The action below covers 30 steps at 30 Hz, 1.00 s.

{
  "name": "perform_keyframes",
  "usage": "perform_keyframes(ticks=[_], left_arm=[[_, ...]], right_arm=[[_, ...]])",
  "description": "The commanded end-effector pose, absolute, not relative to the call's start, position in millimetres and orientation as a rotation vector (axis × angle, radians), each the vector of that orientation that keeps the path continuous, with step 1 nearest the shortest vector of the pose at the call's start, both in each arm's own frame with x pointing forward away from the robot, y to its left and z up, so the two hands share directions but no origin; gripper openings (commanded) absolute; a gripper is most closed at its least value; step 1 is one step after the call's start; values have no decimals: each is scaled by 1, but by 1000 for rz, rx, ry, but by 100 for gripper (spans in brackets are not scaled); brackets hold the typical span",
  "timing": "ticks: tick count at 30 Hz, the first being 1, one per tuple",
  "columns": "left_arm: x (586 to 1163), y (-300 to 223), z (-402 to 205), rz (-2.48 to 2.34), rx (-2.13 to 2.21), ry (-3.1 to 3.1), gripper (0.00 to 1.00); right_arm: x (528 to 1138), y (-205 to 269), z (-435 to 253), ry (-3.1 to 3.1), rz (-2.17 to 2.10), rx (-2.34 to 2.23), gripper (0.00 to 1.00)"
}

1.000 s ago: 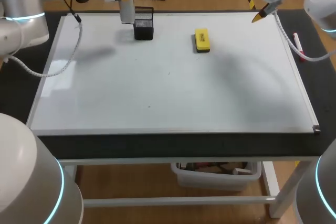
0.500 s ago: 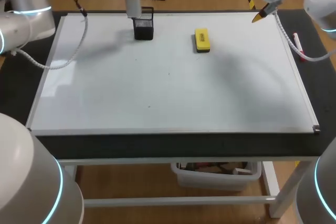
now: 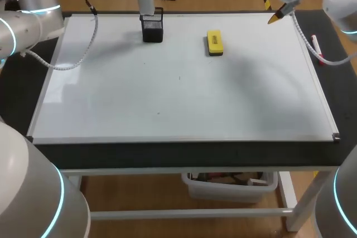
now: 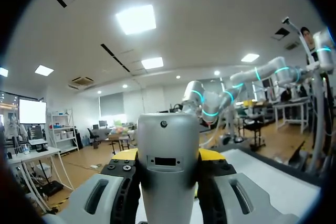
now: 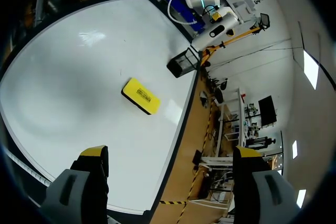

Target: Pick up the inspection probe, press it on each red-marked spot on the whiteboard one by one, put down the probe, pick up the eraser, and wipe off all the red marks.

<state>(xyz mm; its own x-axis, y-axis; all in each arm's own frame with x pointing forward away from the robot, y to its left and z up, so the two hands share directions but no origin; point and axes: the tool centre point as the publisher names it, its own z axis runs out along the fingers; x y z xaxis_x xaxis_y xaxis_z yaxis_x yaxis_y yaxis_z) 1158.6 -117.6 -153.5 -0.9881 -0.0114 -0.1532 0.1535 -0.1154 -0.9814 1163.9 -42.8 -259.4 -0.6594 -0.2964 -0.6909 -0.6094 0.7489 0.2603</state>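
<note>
— Where is the inspection probe [image 4: 168, 174]?
— In the left gripper [image 4: 168, 156]. The two fingers press on its silver body from both sides, so it is clamped upright between them.
— And where over the table?
— At the far edge of the whiteboard [image 3: 178, 98], left of the middle. It stands right above the black mesh holder [image 3: 153, 27]. Its lower end is level with the holder's far rim, but I cannot tell whether it dips inside.
— The eraser?
— The yellow eraser [image 3: 215, 43] lies flat on the board, to the right of the holder and well apart from it. Nothing touches it.
— What about the right gripper [image 5: 170, 153]?
— It hangs over the board's far right corner with its fingers spread wide and nothing between them. The eraser lies ahead of it, with the holder farther on.
— Anything else?
— A pen with a red cap [image 3: 314, 43] lies on the black tabletop just right of the board.
</note>
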Motion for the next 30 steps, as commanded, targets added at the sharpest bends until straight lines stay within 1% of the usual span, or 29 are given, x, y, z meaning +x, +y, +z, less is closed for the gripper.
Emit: perform_keyframes(ticks=[1,30], left_arm=[[1172,-121,-161,-2321,277,2037,0],[1189,-126,-180,-2360,338,2022,0]], right_arm=[[1165,-43,-259,2308,634,-681,100],[1165,-43,-259,2308,634,-681,100]])
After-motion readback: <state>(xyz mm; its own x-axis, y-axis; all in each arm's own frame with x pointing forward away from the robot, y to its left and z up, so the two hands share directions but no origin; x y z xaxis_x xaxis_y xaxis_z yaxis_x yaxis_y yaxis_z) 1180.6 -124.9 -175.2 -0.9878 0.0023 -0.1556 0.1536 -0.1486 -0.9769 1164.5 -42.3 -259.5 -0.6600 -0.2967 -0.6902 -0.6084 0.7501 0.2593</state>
